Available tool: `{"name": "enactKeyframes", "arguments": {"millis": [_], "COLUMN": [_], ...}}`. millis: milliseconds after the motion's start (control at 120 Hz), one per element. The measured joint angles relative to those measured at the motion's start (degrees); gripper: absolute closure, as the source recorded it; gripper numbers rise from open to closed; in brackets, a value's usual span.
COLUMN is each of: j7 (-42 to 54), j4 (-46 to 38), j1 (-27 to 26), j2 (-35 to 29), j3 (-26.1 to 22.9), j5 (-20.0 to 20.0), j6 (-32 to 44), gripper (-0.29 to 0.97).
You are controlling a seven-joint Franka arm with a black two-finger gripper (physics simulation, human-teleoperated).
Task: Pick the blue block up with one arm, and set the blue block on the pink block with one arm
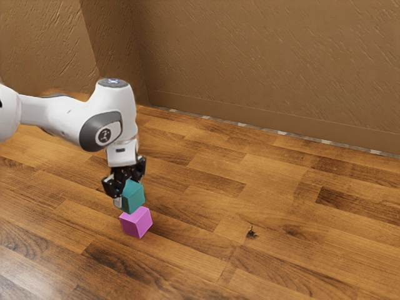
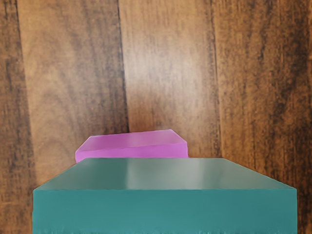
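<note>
A teal-blue block (image 1: 133,196) hangs in my black gripper (image 1: 127,195), whose fingers close on it from two sides. Directly under it a pink block (image 1: 136,222) rests on the wooden floor, and the blue block's lower edge is just above or barely touching the pink top. In the wrist view the blue block (image 2: 165,195) is large right under my hand, and a strip of the pink block (image 2: 131,145) peeks out beyond it.
Wooden plank floor (image 1: 269,187) extends all around the blocks. A small dark mark (image 1: 251,232) lies on the floor toward the exterior view's right. Brown walls (image 1: 262,62) stand at the back, well away from the arm.
</note>
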Motion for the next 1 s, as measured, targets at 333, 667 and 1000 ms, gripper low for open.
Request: {"name": "enactKeyframes", "arguments": {"millis": [333, 667, 1000], "j7": [1.9, 3.2, 4.6], "j4": [-1.6, -4.8, -1.8], "j1": [1.8, 2.0, 3.4], "j2": [0.9, -1.3, 0.7], "j3": [0.1, 0.3, 0.3], "j5": [-7.2, -7.8, -7.4], "j6": [1.6, 3.2, 3.7], "gripper": [0.34, 0.35, 0.35]}}
